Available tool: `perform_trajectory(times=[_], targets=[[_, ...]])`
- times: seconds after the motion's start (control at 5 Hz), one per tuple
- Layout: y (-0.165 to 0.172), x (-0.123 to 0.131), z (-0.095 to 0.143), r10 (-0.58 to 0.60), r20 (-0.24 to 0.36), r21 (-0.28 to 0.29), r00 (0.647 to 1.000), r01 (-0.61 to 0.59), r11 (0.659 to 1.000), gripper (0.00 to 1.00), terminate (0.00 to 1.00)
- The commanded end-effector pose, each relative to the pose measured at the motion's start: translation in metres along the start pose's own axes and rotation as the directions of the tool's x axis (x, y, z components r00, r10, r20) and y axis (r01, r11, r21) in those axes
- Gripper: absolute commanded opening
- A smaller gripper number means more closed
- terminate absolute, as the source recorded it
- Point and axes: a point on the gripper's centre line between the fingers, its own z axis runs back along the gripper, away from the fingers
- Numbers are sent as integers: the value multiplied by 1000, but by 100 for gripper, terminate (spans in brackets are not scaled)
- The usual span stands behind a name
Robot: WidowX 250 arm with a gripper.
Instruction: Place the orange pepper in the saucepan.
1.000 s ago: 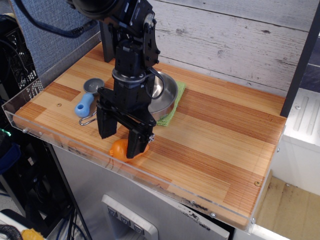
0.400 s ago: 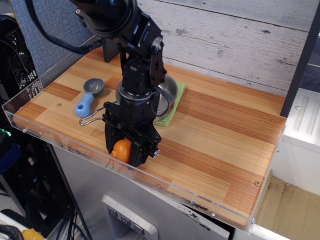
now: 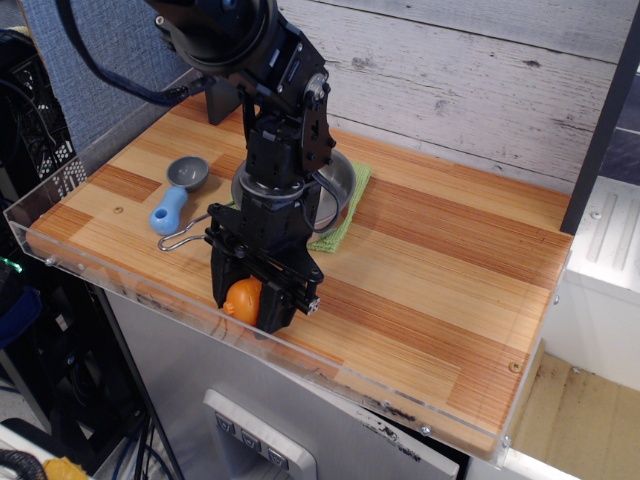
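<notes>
In the single camera view, we look down across a wooden tabletop [image 3: 430,260] fenced by a clear acrylic rim [image 3: 150,290]. The black arm reaches down from the upper left, and its gripper [image 3: 246,305] sits low near the front edge of the table. We see the orange pepper [image 3: 243,298] between the two black fingers [image 3: 277,300], one finger on each side of it and both seemingly against it, so the hand looks closed to a narrow span around the pepper. Only the rounded orange middle and the knobbed end show; the rest is hidden by the fingers. We cannot tell whether the pepper rests on the wood or hangs just above it.

Behind the gripper, partly covered by the arm's wrist, we find the saucepan [image 3: 338,178], a shiny steel pan lying on a green cloth [image 3: 345,225] whose corner sticks out toward the front. A thin wire loop handle [image 3: 178,238] lies on the wood to the left of the gripper, pointing away from the pan. The pepper is well in front of the pan, near the acrylic rim, and not inside it.

To the left we see a small scoop [image 3: 176,192] with a grey bowl and a light blue handle, just beyond the wire loop. A whitewashed plank wall [image 3: 470,80] closes the back of the scene.
</notes>
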Motion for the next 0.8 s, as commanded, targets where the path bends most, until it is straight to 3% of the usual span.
perform_trajectory(times=[0.0, 0.2, 0.4, 0.6], targets=[[13, -6, 87, 80, 271, 44, 959, -95, 994, 0, 0], [20, -4, 115, 104, 364, 46, 925, -130, 990, 0, 0], [33, 24, 113, 141, 352, 45, 925, -168, 985, 0, 0], [48, 55, 95, 174, 283, 48, 943, -195, 980, 0, 0]])
